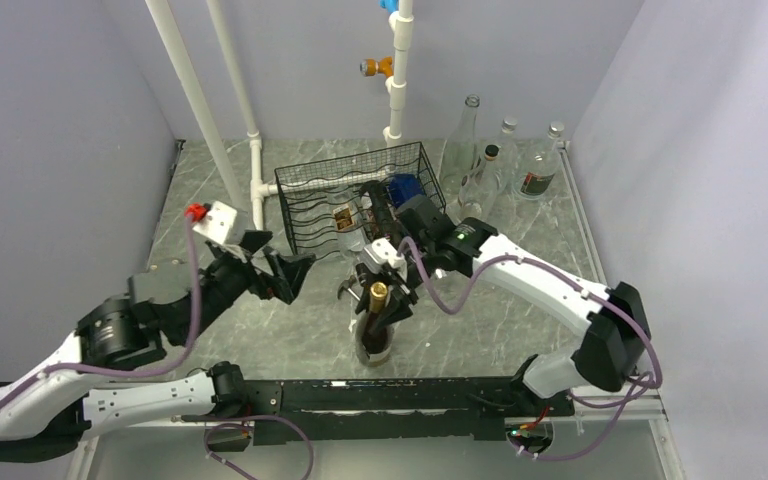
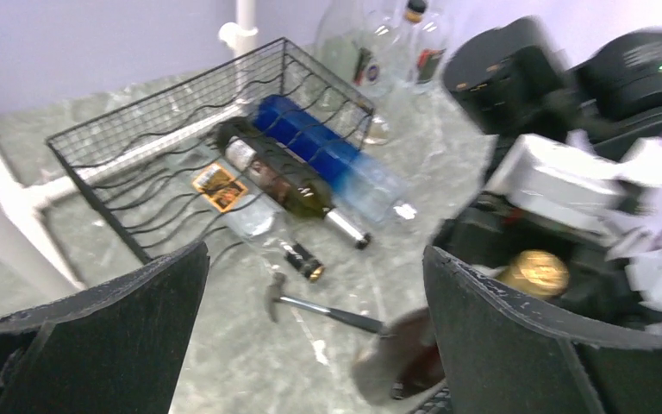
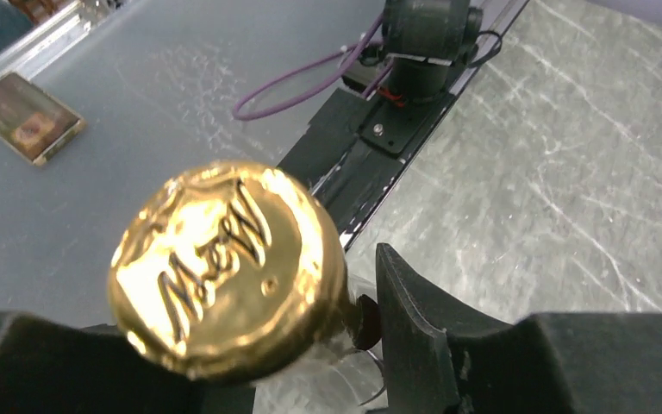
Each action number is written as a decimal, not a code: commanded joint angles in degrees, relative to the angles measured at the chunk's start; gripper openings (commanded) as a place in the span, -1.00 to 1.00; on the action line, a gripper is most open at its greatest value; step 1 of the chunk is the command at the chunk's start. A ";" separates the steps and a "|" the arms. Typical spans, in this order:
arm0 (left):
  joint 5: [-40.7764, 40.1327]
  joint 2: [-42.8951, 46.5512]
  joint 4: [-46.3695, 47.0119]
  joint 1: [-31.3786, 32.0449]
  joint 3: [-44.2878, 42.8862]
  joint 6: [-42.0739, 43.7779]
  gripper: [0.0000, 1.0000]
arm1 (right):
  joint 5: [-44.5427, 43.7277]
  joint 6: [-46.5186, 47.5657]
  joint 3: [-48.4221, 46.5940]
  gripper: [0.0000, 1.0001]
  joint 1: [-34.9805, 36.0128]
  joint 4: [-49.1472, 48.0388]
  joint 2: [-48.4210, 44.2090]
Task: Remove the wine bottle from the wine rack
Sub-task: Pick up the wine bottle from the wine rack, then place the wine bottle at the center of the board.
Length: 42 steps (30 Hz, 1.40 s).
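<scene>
One wine bottle (image 1: 372, 340), cap (image 3: 224, 267) perhaps "M"

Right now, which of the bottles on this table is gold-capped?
The dark bottle held in front of the wine rack, its neck in the right gripper. The racked bottles lie flat; the clear bottles stand at the back.

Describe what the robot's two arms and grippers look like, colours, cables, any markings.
The left arm and right arm have white shells, black joints and a looping purple cable each. The left gripper and right gripper carry broad matte black fingers. A green light glows on the right wrist; a red-tipped white block sits by the left wrist.
</scene>
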<state>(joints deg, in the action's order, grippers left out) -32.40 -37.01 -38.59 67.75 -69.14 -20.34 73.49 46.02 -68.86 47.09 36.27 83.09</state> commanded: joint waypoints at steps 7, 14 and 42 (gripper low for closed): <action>3.29 -9.28 16.77 -9.74 5.40 19.65 0.99 | 3.31 19.22 -3.98 -1.00 -3.11 20.58 -12.01; 16.44 -15.43 24.13 -22.37 9.00 22.05 0.99 | 0.88 24.11 -4.40 -1.00 -7.92 29.50 -15.19; 25.27 -18.17 33.94 -32.24 19.13 27.51 0.99 | 0.60 34.95 -5.85 -1.00 -52.34 44.44 -21.75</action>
<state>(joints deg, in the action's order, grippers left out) -9.15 -56.99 -7.07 35.70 -50.37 7.81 62.30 78.43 -70.41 -0.43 82.02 63.61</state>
